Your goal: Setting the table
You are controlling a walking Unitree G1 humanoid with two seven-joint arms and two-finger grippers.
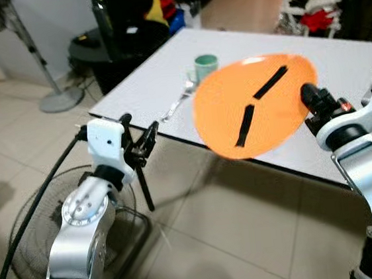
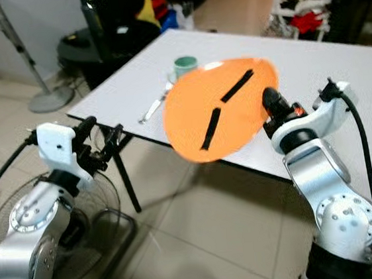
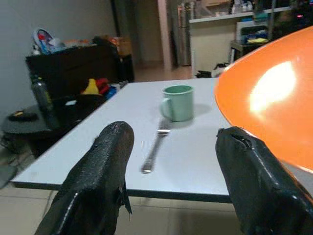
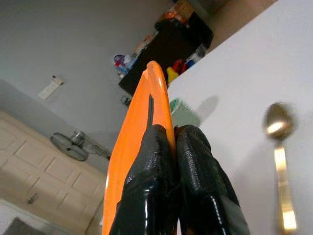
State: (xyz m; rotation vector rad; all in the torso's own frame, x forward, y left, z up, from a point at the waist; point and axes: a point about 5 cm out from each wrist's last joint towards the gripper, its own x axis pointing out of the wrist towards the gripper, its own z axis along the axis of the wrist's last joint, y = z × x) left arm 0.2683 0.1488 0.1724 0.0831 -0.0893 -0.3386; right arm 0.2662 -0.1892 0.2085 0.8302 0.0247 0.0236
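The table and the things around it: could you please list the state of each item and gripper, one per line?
Orange plate: held by its rim, lifted and tilted above the table's near edge.
Right gripper: shut on the plate's rim.
Left gripper: open, empty, short of the table.
Green mug: upright on the table.
Fork: lying flat near the mug.
Gold spoon: lying flat on the table.
White table: plate not yet set down.
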